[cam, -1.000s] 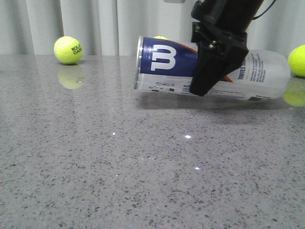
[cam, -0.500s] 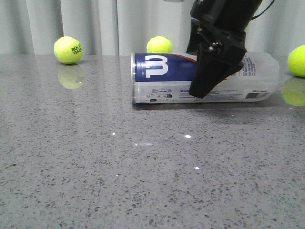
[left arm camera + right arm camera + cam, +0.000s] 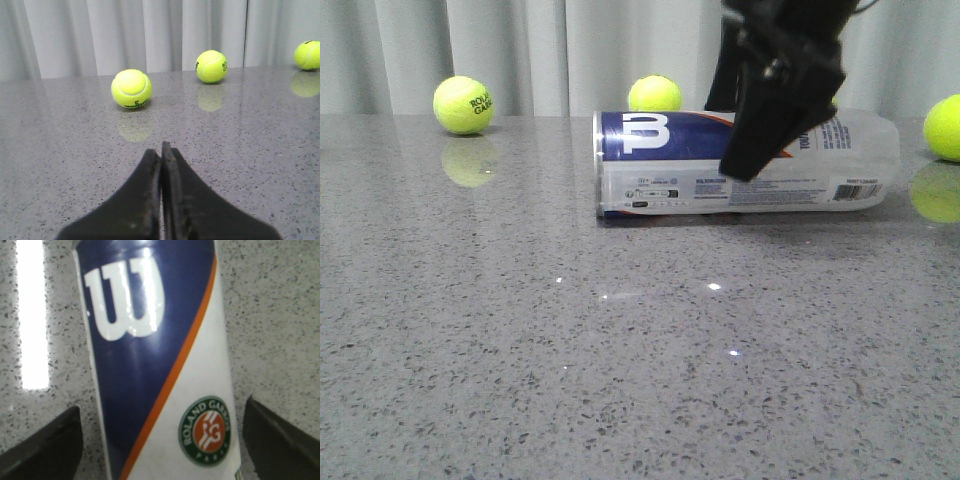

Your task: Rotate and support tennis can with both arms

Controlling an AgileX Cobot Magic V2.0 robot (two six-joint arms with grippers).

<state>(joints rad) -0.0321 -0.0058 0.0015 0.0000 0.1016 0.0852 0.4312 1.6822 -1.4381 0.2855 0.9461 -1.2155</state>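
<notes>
Tennis can (image 3: 665,165) lying on bench (image 3: 620,350), between spread fingers of released right claw (image 3: 160,440); left claw (image 3: 161,160) clenched, empty.

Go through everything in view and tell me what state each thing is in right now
tennis can: lying on its side on the table, navy end toward the robot's left
right tool: open, fingers apart on either side of the can
left tool: shut, holding nothing
tennis balls: resting loose on the table
</notes>
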